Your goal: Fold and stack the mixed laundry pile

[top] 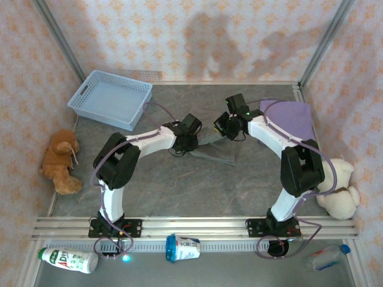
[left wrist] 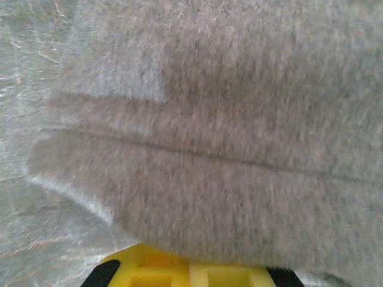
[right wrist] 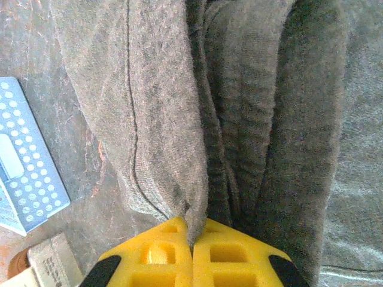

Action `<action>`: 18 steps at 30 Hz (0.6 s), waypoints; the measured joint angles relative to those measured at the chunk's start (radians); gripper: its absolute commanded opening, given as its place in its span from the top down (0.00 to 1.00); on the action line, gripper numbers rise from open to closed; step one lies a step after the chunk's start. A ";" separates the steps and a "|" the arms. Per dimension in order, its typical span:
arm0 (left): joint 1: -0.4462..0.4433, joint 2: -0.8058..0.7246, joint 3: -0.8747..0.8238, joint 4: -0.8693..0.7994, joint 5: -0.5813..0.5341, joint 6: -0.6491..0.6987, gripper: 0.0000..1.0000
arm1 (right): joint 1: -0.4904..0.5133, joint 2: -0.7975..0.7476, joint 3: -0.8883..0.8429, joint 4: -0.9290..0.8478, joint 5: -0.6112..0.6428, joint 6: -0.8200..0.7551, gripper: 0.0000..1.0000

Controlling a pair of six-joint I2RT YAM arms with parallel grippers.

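- Grey top nipped between the closed yellow fingers of the right gripper, with a bunched ridge of knit rising straight out of the line where the two fingers meet.
- More folds of the same cloth falling away on both sides of that ridge, a stitched seam running down the left fold.
- Left gripper closed too, yellow fingers side by side with no gap. Tips buried under a rounded fold of the grey top, so cannot tell whether any cloth is actually pinched there.
- Seen from above, both grippers low over the middle of the table: left gripper at the cloth's left end, right gripper at its upper right, facing each other across it.
- Grey top drawn out as a narrow dark band between them, on the grey tabletop, its lower right corner trailing toward the near side.
- Lavender T-shirt folded at the far right corner of the table, partly under the right arm, apart from the grey top.
- Light blue basket at the far left corner, also at the left edge of the right wrist view.
- Brown plush toy beyond the table's left edge. Cream plush toy beyond the right edge, beside the right arm's elbow.
- White bottle, blue-and-white tub and clear bottle lying on the near ledge below the arm bases.
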 measured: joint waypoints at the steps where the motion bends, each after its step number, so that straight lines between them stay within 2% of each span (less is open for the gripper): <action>1: 0.000 0.017 0.011 -0.002 -0.008 -0.003 1.00 | 0.000 0.000 0.000 0.001 0.001 0.002 1.00; 6: 0.000 0.077 0.061 -0.039 -0.072 -0.010 1.00 | -0.005 -0.005 0.000 -0.008 0.014 0.001 1.00; 11: 0.026 0.079 0.058 -0.042 -0.077 -0.029 1.00 | -0.022 -0.079 -0.023 -0.070 0.049 -0.021 1.00; 15: 0.033 0.079 0.058 -0.042 -0.077 -0.039 1.00 | -0.021 -0.182 -0.148 -0.080 0.060 -0.012 1.00; 18: 0.033 0.079 0.059 -0.043 -0.077 -0.040 1.00 | 0.011 -0.203 -0.243 -0.080 0.063 0.014 1.00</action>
